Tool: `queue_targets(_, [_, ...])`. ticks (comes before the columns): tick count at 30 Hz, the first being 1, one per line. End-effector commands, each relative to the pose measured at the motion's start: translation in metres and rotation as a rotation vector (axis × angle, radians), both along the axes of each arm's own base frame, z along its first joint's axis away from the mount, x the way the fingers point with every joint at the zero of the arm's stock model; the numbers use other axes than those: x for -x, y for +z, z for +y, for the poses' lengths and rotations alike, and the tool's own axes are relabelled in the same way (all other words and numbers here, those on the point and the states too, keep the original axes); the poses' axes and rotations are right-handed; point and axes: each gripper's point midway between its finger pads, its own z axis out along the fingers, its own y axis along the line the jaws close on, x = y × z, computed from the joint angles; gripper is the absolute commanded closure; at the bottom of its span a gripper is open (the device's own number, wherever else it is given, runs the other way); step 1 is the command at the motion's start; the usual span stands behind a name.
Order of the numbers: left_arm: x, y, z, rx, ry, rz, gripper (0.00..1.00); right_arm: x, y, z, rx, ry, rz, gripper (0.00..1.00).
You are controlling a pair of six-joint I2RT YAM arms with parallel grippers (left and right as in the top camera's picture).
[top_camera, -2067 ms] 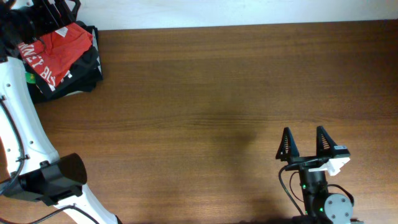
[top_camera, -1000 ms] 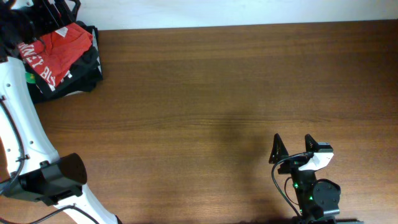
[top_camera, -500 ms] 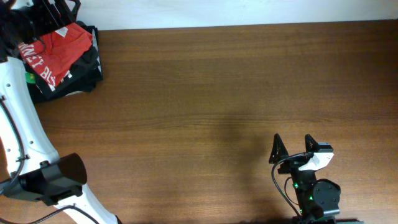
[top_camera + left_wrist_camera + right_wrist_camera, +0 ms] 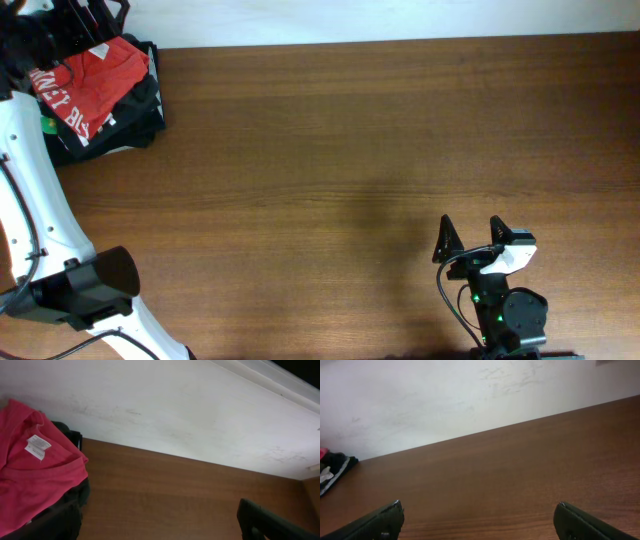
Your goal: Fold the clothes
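The clothes, a red-orange T-shirt (image 4: 112, 60), lie crumpled on top of a pile at the table's far left corner. In the left wrist view the T-shirt (image 4: 30, 480) shows its white neck label (image 4: 37, 446), with a black garment (image 4: 65, 515) under it. My left gripper (image 4: 88, 22) hangs open above the pile's far edge, holding nothing; only its right finger (image 4: 265, 522) shows clearly in its own view. My right gripper (image 4: 468, 240) stands open and empty near the front edge, far from the T-shirt, with bare wood between its fingertips (image 4: 385, 519).
The black garment (image 4: 140, 115) spreads beneath the T-shirt, with a bit of green (image 4: 45, 124) at its left side. A white wall (image 4: 175, 405) runs along the table's far edge. The left arm's white links (image 4: 40, 200) stretch down the left side.
The right gripper drew back toward the front edge and slightly left about two seconds ago, and has stood still since. The left gripper and the pile have not moved.
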Motion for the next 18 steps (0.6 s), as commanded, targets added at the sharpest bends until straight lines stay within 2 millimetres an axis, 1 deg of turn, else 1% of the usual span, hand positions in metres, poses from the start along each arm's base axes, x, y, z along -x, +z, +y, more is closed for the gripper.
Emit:
queue_targets(1, [0.012,0.023,-0.012,-0.015,-0.022,-0.047,0.01,0.0,-0.002,0.001,0.011,0.005,0.004,0.01])
queue_targets(2, [0.015,0.024,-0.016,-0.016,-0.028,-0.049,0.01,0.0,-0.002,0.001,0.011,0.005,0.004,0.01])
queue_targets(5, [0.027,0.024,-0.037,-0.01,-0.064,-0.033,0.01,0.0,-0.002,0.001,0.011,0.005,0.004,0.02])
queue_targets(8, [0.05,0.011,-0.077,0.004,-0.137,0.018,0.01,0.0,-0.002,0.001,0.011,0.005,0.004,0.01])
queue_targets(11, [0.079,-0.005,-0.121,0.014,-0.231,0.073,0.01,0.0,-0.002,0.001,0.011,0.005,0.004,0.01])
queue_targets(12, [0.085,-0.008,-0.131,0.015,-0.252,0.082,0.01,0.0,-0.002,0.001,0.011,0.005,0.004,0.01])
queue_targets(13, [0.104,-0.015,-0.157,0.016,-0.313,0.103,0.01,0.0,-0.002,0.001,0.011,0.005,0.004,0.01])
queue_targets(16, [0.133,-0.022,-0.187,0.015,-0.394,0.123,0.01,0.0,-0.002,0.001,0.011,0.005,0.004,0.01])
queue_targets(18, [0.151,-0.024,-0.2,0.012,-0.431,0.128,0.01,0.0,-0.002,0.001,0.011,0.005,0.004,0.01])
